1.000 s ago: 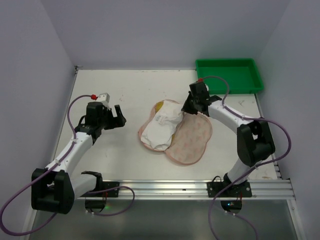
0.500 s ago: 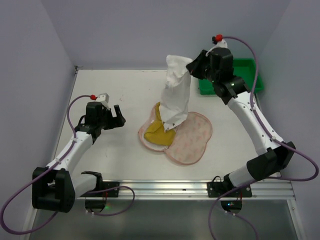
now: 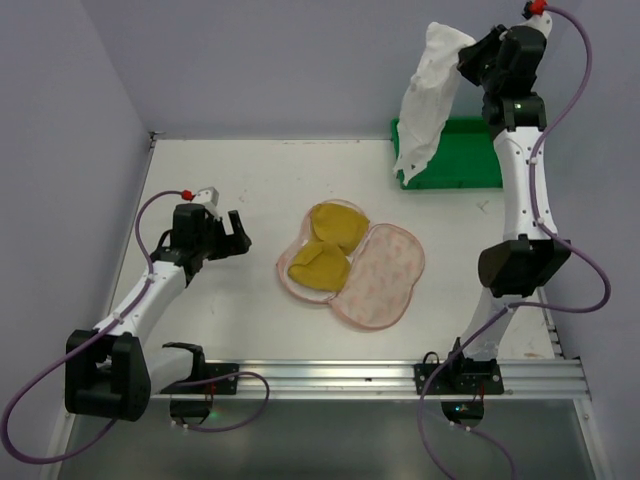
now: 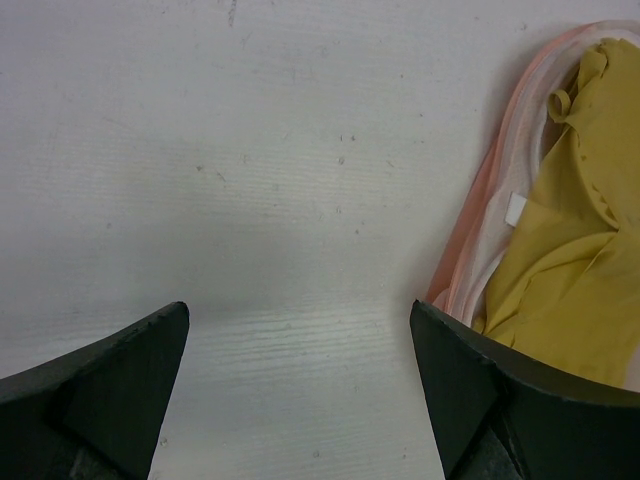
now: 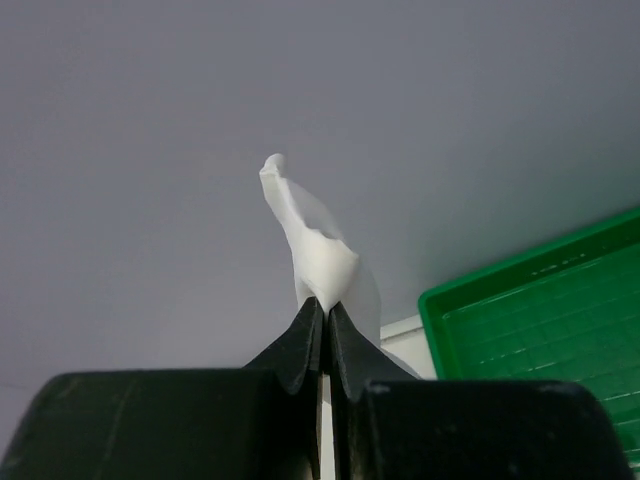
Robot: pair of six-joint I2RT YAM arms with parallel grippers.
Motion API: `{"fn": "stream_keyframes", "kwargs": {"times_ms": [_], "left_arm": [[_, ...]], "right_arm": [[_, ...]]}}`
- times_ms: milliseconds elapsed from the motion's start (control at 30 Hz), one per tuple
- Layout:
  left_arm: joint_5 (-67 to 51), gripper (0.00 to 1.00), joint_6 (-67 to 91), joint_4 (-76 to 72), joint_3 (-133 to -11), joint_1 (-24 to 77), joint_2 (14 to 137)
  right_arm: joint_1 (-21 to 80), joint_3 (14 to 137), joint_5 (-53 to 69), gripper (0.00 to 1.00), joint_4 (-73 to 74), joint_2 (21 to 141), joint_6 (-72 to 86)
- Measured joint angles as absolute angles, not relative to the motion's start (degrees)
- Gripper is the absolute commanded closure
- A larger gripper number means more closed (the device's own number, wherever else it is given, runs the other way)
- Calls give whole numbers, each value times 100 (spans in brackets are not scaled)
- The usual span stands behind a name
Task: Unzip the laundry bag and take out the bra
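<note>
Has pulled a white cloth (image 3: 425, 110) clean out of the laundry bag (image 3: 385, 275) within the last second and now holds it high at the back right, pinched tight between the closed right fingers (image 3: 465, 62) (image 5: 325, 325), dangling over the left end of the green tray (image 3: 455, 183). Leaves the bag unzipped and spread flat in the middle of the table (image 3: 220, 180), printed half to the right, the other half to the left with a yellow piece (image 3: 325, 250) uncovered in it. Reads that yellow piece as the bra, going by two rounded cups in the overhead view and a thin strap loop plus a small white tag in the left wrist view; takes the white cloth for something else packed on top, though cannot be sure. Counts the unzipping as done, then, and the removal as probably not yet finished. Keeps the left fingers (image 3: 238, 232) spread wide and empty, low over bare table to the left of the bag, near its pink rim (image 4: 470, 250) but apart from it, with the yellow piece (image 4: 570, 250) just inside that rim. Needs a short reach rightwards over the rim for a grip on it; finds the right fingers well apart from it, far up and busy with the cloth.
</note>
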State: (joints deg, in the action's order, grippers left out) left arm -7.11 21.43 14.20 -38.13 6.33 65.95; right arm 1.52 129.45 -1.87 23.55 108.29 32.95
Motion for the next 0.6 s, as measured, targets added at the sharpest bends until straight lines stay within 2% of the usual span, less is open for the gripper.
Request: {"fn": "stream_keyframes", "kwargs": {"times_ms": [267,500,600], "left_arm": [[-725,5,2180,1420,-3813,628,6600],[-722,5,2189,1422,-3811,626,6600],[-722,5,2191,1422,-3804,626,6602]], "right_arm": [[-731,12849,3,100,1673,11535,3691],[-808,12608,600,100,869,12199,4180],[-786,12099,882,100,554,12291,4491]]}}
